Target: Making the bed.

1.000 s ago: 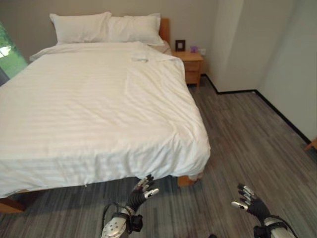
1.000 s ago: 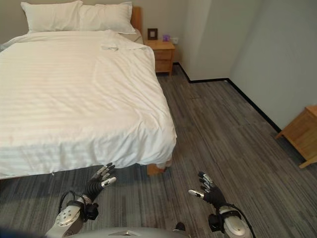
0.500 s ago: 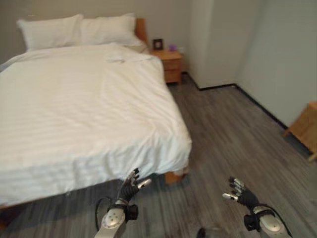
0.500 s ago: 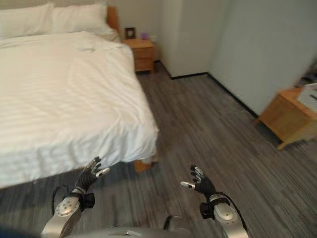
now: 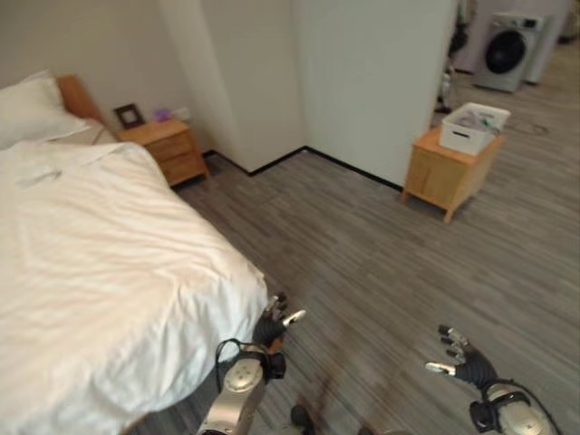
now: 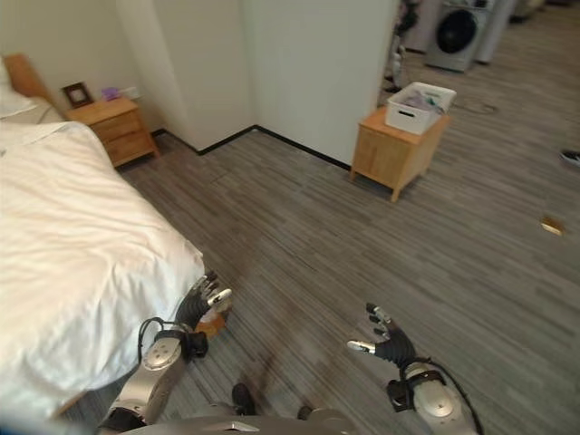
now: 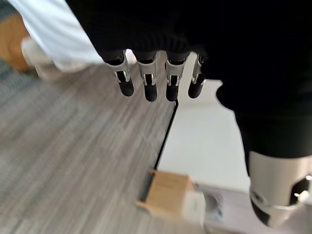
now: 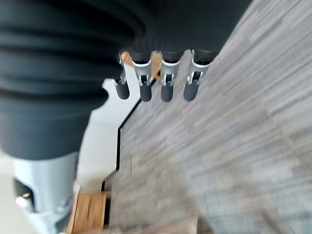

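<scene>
The bed (image 5: 91,272) lies at the left under a creased white duvet (image 6: 63,245) that hangs over its foot corner. A white pillow (image 5: 27,104) sits at the head. My left hand (image 5: 275,323) hangs low beside that foot corner, its straight fingers (image 7: 148,83) holding nothing, with the duvet's edge (image 7: 53,34) just past them. My right hand (image 5: 462,362) is over the bare floor at the lower right, well away from the bed. Its fingers (image 8: 165,80) are spread and empty.
A wooden nightstand (image 5: 163,149) with a small picture frame stands by the bed's head. A wall corner (image 5: 362,82) juts out ahead. Beyond it stands a low wooden cabinet (image 5: 449,168) carrying a white bin (image 5: 474,127). A washing machine (image 5: 507,50) is at the far right. Grey plank floor (image 5: 381,263) lies ahead.
The camera has swung right, so the bed now sits at the picture's left, with the cabinet and washing machine in view. Both hands stay low and open.
</scene>
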Controlling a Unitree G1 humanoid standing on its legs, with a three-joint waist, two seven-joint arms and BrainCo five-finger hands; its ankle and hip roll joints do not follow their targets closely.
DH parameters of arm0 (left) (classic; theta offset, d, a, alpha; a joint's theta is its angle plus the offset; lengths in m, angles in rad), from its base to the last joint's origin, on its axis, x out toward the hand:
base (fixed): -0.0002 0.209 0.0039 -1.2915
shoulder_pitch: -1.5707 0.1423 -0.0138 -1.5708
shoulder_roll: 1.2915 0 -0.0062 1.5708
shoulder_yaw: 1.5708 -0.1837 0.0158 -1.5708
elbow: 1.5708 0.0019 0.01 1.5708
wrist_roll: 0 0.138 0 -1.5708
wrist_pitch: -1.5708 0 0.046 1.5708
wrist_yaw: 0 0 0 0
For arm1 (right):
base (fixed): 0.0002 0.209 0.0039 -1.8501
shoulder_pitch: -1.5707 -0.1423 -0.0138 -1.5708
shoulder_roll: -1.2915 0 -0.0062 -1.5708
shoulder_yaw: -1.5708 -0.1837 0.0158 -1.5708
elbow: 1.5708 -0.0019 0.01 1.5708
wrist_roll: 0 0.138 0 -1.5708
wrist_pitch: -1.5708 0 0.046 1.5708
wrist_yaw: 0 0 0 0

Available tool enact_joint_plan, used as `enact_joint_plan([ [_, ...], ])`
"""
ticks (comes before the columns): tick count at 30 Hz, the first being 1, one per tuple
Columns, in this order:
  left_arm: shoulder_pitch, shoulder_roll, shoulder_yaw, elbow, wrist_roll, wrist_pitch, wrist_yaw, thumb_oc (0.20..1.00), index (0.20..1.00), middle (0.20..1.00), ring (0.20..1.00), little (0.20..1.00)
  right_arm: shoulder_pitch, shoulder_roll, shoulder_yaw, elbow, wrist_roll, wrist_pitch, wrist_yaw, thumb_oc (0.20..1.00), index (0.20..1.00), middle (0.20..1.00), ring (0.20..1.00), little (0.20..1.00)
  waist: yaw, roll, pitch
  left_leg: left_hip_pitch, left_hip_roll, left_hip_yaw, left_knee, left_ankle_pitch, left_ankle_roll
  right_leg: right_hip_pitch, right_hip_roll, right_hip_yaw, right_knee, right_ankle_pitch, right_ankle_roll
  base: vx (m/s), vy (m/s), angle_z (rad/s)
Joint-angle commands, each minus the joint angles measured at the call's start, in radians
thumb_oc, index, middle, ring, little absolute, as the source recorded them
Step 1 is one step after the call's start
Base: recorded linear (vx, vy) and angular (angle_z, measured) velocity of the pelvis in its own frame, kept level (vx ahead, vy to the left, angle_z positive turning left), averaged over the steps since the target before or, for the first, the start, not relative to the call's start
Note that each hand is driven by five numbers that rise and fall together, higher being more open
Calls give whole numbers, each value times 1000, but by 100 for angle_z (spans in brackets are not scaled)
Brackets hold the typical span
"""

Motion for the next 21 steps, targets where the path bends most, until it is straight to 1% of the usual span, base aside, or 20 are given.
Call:
enact_joint_plan([
  [1,-24,59,-9,-117,2,-34,17,1000,1000,1000,1000,1000,-142,27,-38,-41,-16,-57,-4,1000,1000,1000,1000,1000,62,-68,50,80,-72,-29,-216,140,33,202,-87,78,141,129,243,606,27,2],
  [2,-37,67,-16,-123,1,-31,16,1000,1000,1000,1000,1000,-146,27,-35,-49,-23,-53,1,1000,1000,1000,1000,1000,56,-70,60,104,-73,-23,-217,118,47,138,-101,71,262,200,278,236,-3,21],
  [3,-48,75,-24,-129,1,-26,14,1000,1000,1000,1000,1000,-154,26,-30,-55,-30,-50,0,1000,1000,1000,1000,1000,52,-64,67,133,-69,-16,-218,100,54,94,-114,48,352,257,278,361,0,16],
  [4,-54,81,-31,-141,4,-22,10,1000,1000,1000,1000,1000,-156,26,-29,-61,-34,-50,-3,1000,1000,1000,1000,1000,50,-55,77,160,-65,-16,-218,90,59,70,-128,31,424,300,278,366,8,20],
  [5,-65,91,-39,-142,8,-15,6,1000,1000,1000,1000,1000,-159,29,-29,-68,-41,-49,-7,1000,1000,1000,1000,1000,46,-36,90,187,-43,-5,-223,92,67,25,-143,4,465,330,278,387,73,36],
  [6,-71,94,-44,-143,10,-13,2,1000,1000,1000,1000,1000,-156,34,-31,-73,-42,-45,-8,1000,1000,1000,1000,1000,37,-29,96,212,-51,-14,-223,64,77,-10,-179,-14,480,314,278,588,71,94],
  [7,-95,95,-52,-127,13,-10,2,1000,1000,1000,1000,1000,-149,42,-35,-87,-29,-46,-10,1000,1000,1000,1000,1000,13,-16,114,248,-53,-35,-223,31,65,-91,-207,-36,428,224,246,623,28,88],
  [9,-96,92,-61,-117,14,-13,-5,1000,1000,1000,1000,1000,-139,50,-38,-93,-6,-47,-7,1000,1000,1000,1000,1000,-15,-6,124,285,-55,-67,-223,4,49,-120,-193,-59,308,161,210,565,-122,51],
  [10,-96,90,-63,-112,23,-14,-6,1000,1000,1000,1000,1000,-134,51,-40,-89,-2,-51,-12,1000,1000,1000,1000,1000,-30,-7,125,309,-56,-79,-223,-17,36,-123,-169,-57,172,141,196,524,-217,61],
  [11,-91,91,-56,-113,32,-15,-10,1000,1000,1000,1000,1000,-126,56,-42,-94,-1,-54,-15,1000,1000,1000,1000,1000,-44,-12,121,331,-56,-88,-223,-38,19,-128,-148,-47,24,160,192,562,-247,79],
  [12,-93,87,-51,-105,39,-17,-12,1000,1000,1000,1000,1000,-118,60,-45,-95,2,-57,-16,1000,1000,1000,1000,1000,-58,-15,121,356,-54,-96,-223,-58,5,-144,-141,-40,-76,185,197,741,-321,100],
  [13,-102,82,-40,-86,46,-23,-15,1000,1000,1000,1000,1000,-115,55,-42,-97,-12,-56,-11,1000,1000,1000,1000,1000,-76,-7,113,404,-39,-103,-223,-86,-24,-202,-149,-82,-224,262,221,741,-328,74],
  [14,-102,83,-29,-91,50,-23,-14,1000,1000,1000,1000,1000,-114,55,-46,-103,-23,-52,-14,1000,1000,1000,1000,1000,-84,-1,112,432,-31,-107,-223,-100,-35,-248,-175,-93,-226,278,233,774,-349,46],
  [15,-103,87,-25,-91,47,-26,-11,1000,1000,1000,1000,1000,-111,56,-48,-99,-28,-47,-15,1000,1000,1000,1000,1000,-93,2,105,466,-30,-129,-223,-118,-38,-260,-187,-72,-221,290,236,591,-271,9],
  [16,-103,90,-25,-88,40,-30,-14,1000,1000,1000,1000,1000,-106,54,-50,-100,-28,-47,-12,1000,1000,1000,1000,1000,-96,2,104,494,-29,-146,-223,-127,-39,-234,-186,-72,-209,297,235,781,-398,13],
  [17,-93,78,-24,-82,38,-37,-14,1000,1000,1000,1000,1000,-98,43,-56,-98,-29,-52,-10,1000,1000,1000,1000,1000,-92,8,96,500,-1,-155,-111,-102,-60,-184,-180,-87,-205,320,210,549,-300,42],
  [18,-93,78,-24,-82,38,-37,-14,1000,1000,1000,1000,1000,-98,42,-56,-97,-29,-53,-9,1000,1000,1000,1000,1000,-94,9,96,496,2,-157,-104,-106,-61,-183,-179,-90,-207,321,209,543,-332,58],
  [19,-91,67,-27,-78,30,-37,-10,1000,1000,1000,1000,1000,-102,30,-53,-94,-28,-53,-8,1000,1000,1000,1000,1000,-95,24,100,482,29,-167,-2,-53,-78,-160,-166,-99,-193,308,189,334,-261,48],
  [20,-89,60,-30,-81,9,-37,-13,1000,1000,1000,1000,1000,-111,20,-53,-84,-19,-51,-8,1000,1000,1000,1000,1000,-91,30,103,430,66,-185,170,56,-93,-124,-151,-105,-179,283,156,330,-263,27],
  [21,-89,61,-30,-81,9,-37,-13,1000,1000,1000,1000,1000,-112,20,-52,-83,-19,-51,-8,1000,1000,1000,1000,1000,-94,28,100,423,65,-189,173,58,-94,-127,-153,-108,-179,284,155,483,-506,43],
])
